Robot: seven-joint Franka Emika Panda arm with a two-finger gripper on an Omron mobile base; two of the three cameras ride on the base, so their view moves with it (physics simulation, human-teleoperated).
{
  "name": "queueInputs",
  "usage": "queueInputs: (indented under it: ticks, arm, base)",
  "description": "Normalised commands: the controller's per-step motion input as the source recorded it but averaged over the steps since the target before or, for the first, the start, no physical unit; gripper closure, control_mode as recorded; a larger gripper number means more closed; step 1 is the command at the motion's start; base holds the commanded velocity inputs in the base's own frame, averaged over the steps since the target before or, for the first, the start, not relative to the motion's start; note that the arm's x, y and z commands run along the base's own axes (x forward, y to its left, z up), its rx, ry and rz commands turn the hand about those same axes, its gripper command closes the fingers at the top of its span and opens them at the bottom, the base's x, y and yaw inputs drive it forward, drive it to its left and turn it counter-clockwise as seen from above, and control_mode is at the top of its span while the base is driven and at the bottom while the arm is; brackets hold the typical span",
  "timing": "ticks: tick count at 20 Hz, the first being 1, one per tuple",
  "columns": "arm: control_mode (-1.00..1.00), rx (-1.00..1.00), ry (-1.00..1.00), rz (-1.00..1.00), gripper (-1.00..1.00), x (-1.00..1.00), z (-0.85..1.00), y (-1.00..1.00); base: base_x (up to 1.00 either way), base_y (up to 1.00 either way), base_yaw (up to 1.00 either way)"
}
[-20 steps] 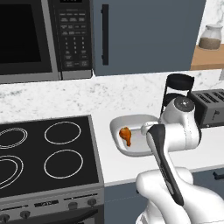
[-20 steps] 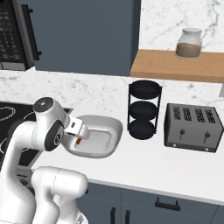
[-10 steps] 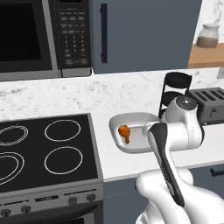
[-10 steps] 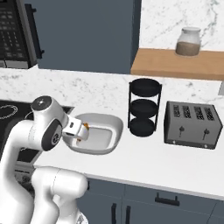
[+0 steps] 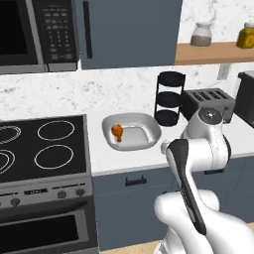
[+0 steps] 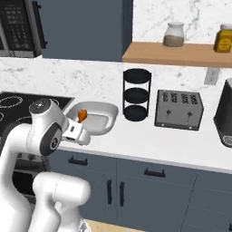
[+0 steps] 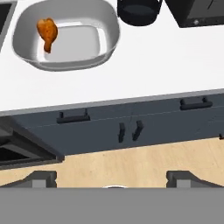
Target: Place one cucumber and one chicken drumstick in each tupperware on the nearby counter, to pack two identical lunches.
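A light-grey tupperware (image 5: 149, 135) (image 6: 105, 110) (image 7: 83, 41) stands on the white counter just right of the stove. One orange chicken drumstick (image 5: 117, 131) (image 6: 82, 115) (image 7: 47, 33) lies at its left end. My gripper (image 6: 74, 132) (image 7: 113, 177) hangs open and empty at the counter's front edge, in front of and short of the tupperware. In the hand view its tips stand wide apart over the cabinet fronts and the wooden floor. The cucumber is out of view.
A black stove (image 5: 39, 144) lies left of the tupperware, under a microwave (image 5: 34, 32). To its right stand a black three-tier rack (image 6: 136, 95), a toaster (image 6: 178, 108) and a dark coffee machine (image 6: 225, 113). A wooden shelf (image 6: 176, 53) holds jars.
The whole picture has shifted, so the base has moved. The hand has drawn back from over the tupperware to the counter's front edge. The drumstick stays put and the gripper stays open.
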Motion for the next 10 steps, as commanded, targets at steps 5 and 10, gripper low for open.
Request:
queueInputs:
  ticks: [5,10]
  arm:
    - [1.00,0.00,0.00,0.00,-1.00,0.00,0.00,0.00]
    - [1.00,0.00,0.00,0.00,-1.00,0.00,0.00,0.00]
  base:
    - [-0.16,-1.00,-0.04]
    - [-0.07,-1.00,-0.04]
